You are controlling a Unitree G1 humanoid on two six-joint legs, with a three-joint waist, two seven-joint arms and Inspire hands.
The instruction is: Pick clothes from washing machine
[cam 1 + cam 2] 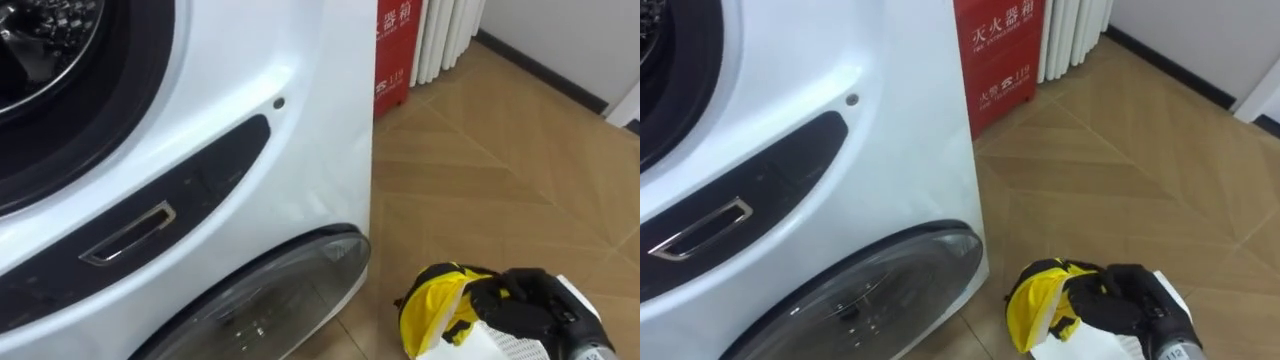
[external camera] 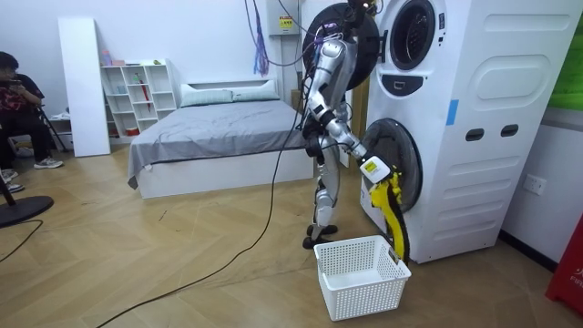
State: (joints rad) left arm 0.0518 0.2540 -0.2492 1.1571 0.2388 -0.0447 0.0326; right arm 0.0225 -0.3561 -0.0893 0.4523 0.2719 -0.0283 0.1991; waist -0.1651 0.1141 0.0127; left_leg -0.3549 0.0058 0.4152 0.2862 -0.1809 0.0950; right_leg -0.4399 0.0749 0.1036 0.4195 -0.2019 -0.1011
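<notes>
At five o'clock, beside the washing machine, my right hand curls tight round the yellow cloth, holding it at the basket's edge, I judge not yet ready to drop

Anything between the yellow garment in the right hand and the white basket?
Nothing visible. The right hand grips the yellow garment, which hangs down in front of the lower washer door. Its bottom end reaches the white basket at the rim on the room view's right, not over the middle.
</notes>
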